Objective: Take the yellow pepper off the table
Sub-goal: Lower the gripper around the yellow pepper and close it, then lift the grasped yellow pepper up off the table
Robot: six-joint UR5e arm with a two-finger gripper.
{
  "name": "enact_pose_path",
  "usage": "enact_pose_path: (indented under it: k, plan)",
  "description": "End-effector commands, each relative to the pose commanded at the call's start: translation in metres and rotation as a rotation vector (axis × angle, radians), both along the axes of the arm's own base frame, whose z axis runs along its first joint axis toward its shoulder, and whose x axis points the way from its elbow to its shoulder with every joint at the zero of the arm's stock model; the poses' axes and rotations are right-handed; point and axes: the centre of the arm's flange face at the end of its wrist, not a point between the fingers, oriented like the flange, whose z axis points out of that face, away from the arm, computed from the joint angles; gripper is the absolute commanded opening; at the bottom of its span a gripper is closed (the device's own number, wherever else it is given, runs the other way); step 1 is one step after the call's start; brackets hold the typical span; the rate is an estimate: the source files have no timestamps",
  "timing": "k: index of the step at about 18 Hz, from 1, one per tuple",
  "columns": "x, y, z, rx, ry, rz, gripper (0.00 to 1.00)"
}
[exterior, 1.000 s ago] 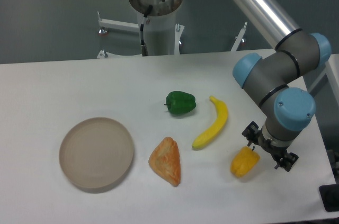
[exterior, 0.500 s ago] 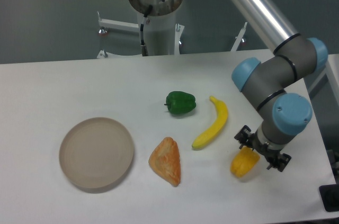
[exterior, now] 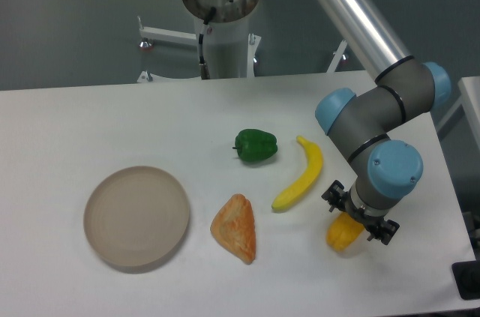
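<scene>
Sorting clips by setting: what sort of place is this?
Likely a robotics lab: an arm's hand over a toy yellow pepper on a bare white table, grey wall behind.

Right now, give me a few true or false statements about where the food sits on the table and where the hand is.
1. The hand is right above the yellow pepper. True.
2. The green pepper lies on the plate. False: it lies on the table, and the plate holds nothing.
3. The banana lies between the green pepper and the yellow pepper. True.
4. The pastry touches the banana. False: bare table shows between them.
</scene>
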Motion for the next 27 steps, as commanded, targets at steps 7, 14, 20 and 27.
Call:
enact_pose_path:
  k: [7, 14, 20, 27]
  plan:
    - [0.010, 0.002, -0.003, -0.006, -0.005, -0.008, 1.00]
    - [0.008, 0.002, -0.005, -0.002, -0.009, -0.004, 0.82]
    - [0.004, 0.000, -0.003, 0.008, -0.001, -0.004, 0.64]
    - [0.000, -0.002, 0.011, 0.028, 0.006, -0.001, 0.50]
